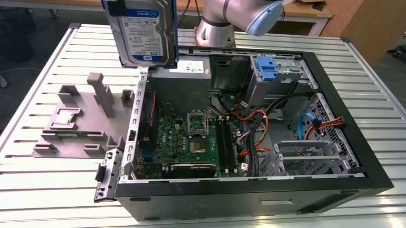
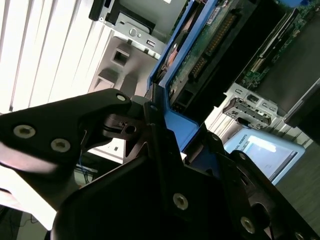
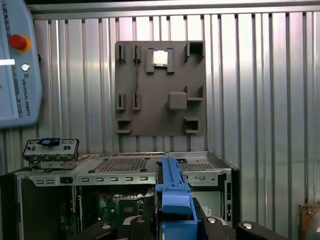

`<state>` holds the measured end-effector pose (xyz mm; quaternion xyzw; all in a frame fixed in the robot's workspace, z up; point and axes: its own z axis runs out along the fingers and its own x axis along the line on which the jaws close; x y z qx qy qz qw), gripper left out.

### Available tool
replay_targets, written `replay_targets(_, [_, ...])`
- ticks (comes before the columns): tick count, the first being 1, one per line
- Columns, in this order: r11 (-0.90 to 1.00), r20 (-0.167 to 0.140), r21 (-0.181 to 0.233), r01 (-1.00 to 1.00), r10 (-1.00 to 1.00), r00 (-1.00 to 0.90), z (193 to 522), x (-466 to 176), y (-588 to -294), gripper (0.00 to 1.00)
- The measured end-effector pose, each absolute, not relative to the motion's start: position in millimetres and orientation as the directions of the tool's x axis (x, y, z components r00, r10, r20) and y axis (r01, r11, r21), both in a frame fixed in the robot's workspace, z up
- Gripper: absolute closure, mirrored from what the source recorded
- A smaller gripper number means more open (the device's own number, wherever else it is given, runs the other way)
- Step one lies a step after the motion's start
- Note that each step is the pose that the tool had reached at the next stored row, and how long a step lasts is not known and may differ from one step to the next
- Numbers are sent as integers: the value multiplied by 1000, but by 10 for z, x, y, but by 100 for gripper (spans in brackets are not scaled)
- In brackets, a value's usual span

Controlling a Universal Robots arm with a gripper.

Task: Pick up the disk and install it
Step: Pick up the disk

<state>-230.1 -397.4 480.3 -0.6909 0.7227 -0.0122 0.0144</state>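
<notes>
Now the black pincer (image 3: 172,222) is clamped on the flat silver metal disk (image 1: 144,33) with blue side rails, hanging just under it (looks stiff, heavy, breakable, so its hard rails seem best to hold).

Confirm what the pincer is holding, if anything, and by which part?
The pincer is shut on the disk, clamping the blue rail frame along one edge. The disk hangs upright above the open computer case.

A ribbed silver table (image 1: 38,190) carries it all. On the exterior view's left lies a grey fixture plate (image 1: 81,127), and just beside it sits an open computer case (image 1: 254,195).
</notes>
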Motion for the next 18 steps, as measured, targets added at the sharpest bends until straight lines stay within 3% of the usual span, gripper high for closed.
replay_targets(18, [45, -4, -37, -998, -999, -45, 4801, -1961, -3974, 63])
